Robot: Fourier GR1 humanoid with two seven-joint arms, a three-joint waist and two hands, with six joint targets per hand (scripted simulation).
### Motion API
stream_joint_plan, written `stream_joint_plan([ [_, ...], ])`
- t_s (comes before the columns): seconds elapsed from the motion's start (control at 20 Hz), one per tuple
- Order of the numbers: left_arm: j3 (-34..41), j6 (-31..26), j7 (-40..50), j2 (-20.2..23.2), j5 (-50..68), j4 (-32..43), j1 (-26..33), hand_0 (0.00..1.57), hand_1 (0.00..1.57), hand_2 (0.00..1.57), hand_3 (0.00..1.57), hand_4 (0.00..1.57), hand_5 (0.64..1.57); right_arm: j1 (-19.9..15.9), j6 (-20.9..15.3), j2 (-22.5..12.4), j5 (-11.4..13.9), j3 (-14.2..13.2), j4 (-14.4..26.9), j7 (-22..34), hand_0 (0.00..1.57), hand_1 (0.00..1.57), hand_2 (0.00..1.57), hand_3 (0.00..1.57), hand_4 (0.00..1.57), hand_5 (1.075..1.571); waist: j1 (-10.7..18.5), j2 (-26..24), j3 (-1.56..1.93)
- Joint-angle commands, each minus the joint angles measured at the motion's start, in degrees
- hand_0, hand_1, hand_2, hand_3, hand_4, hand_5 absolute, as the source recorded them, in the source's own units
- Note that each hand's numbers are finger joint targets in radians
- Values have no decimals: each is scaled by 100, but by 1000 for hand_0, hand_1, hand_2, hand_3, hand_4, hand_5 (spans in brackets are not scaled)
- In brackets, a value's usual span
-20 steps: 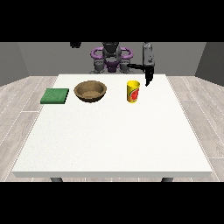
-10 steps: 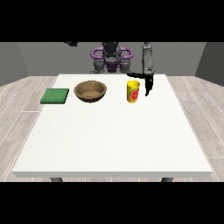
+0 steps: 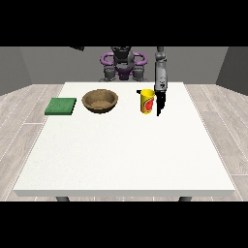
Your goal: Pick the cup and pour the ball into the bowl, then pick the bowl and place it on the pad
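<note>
A yellow cup (image 3: 147,101) with a red mark stands upright on the white table (image 3: 126,150), well to the right of the brown bowl (image 3: 100,100). Left of the bowl lies the green pad (image 3: 61,106). Just right of the cup, the hand at the view's right (image 3: 160,100) hangs with straight fingers pointing down.

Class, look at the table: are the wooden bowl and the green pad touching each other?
Apart. The front view shows a strip of white table between the bowl and the pad beside it.
</note>
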Motion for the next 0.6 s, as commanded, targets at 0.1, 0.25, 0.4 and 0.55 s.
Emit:
stream_joint_plan([
  [0.1, 34, 759, -563, 500, -434, 282, -120, 1323, 1323, 1571, 1571, 931, 1560, 68, 122, -135, -213, -212, -395, 86, 0, 0, 0, 0, 0, 1561, -292, 196, 2],
  [0.25, -144, 1346, -982, 185, -750, 471, 75, 1322, 1322, 1571, 1571, 1025, 1487, -231, 244, -406, -650, -626, -425, 309, 0, 0, 0, 0, 0, 1560, -322, 271, 1],
  [0.4, -179, 1700, -1136, 83, -885, 660, 24, 1322, 1322, 1571, 1571, 1067, 1487, 3, 224, -313, -594, -603, -505, 245, 0, 0, 0, 0, 73, 1562, -286, 348, 0],
  [0.55, -456, 1773, -787, -41, -1081, 537, 58, 1335, 1335, 1571, 1571, 1053, 1478, 113, 460, -517, -986, -1069, 78, 299, 0, 0, 0, 0, 105, 1559, 2, -288, 7],
])
